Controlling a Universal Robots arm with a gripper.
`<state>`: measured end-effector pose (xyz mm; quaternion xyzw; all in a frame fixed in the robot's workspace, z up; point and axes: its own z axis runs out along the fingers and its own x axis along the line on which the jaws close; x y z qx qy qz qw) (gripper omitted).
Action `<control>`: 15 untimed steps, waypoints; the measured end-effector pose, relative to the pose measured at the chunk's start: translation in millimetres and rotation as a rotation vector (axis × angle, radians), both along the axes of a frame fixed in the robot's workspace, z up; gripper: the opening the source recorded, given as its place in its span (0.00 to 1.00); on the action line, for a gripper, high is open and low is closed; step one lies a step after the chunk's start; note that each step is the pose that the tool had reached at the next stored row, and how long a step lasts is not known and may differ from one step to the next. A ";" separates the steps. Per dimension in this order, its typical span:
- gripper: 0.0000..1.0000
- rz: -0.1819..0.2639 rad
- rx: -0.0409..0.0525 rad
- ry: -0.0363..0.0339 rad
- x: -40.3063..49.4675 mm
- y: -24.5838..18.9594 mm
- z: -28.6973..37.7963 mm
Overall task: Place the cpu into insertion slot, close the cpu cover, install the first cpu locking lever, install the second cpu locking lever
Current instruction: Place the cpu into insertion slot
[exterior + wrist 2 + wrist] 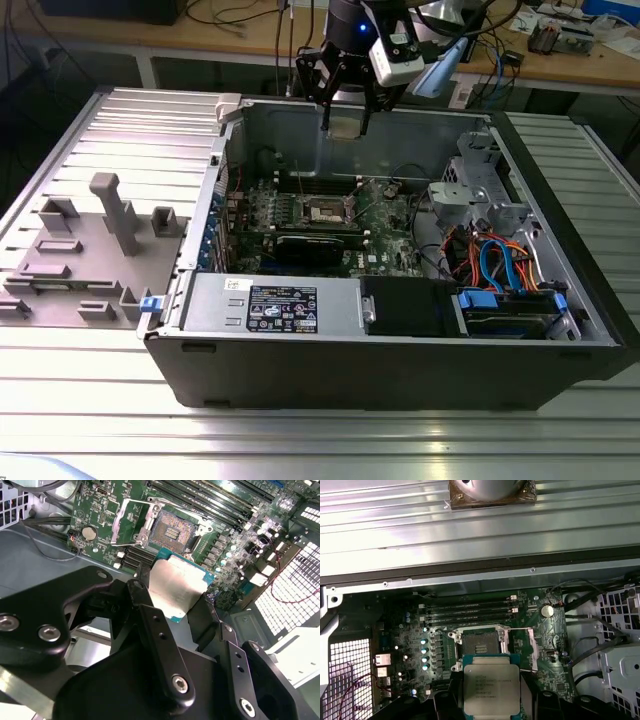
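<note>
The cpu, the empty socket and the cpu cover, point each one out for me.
cpu [491,686], first wrist view, middle of its metal top.
socket [172,530], second wrist view, its contact field.
cpu cover [118,524], second wrist view, one side bar of the open frame.

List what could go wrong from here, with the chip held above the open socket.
1. The cpu is pinched only by its edges in the tool, high above the board. If it slips, it may drop onto the exposed contacts of the socket.
2. If the chip is not squared to the socket on the way down, it could bend those contacts.
3. The cpu cover stands open right beside the socket, so the tool could clip it while lowering.
</note>
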<state>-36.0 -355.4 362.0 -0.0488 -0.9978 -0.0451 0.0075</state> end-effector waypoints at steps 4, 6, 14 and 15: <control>0.54 0.000 0.0000 -0.0001 -0.1 0.0 0.0; 0.54 0.000 0.0000 0.0000 -0.1 0.0 0.0; 0.54 -0.013 0.0000 0.0000 -0.2 0.0 0.0; 0.54 -0.016 0.0000 0.0000 -0.2 0.0 0.0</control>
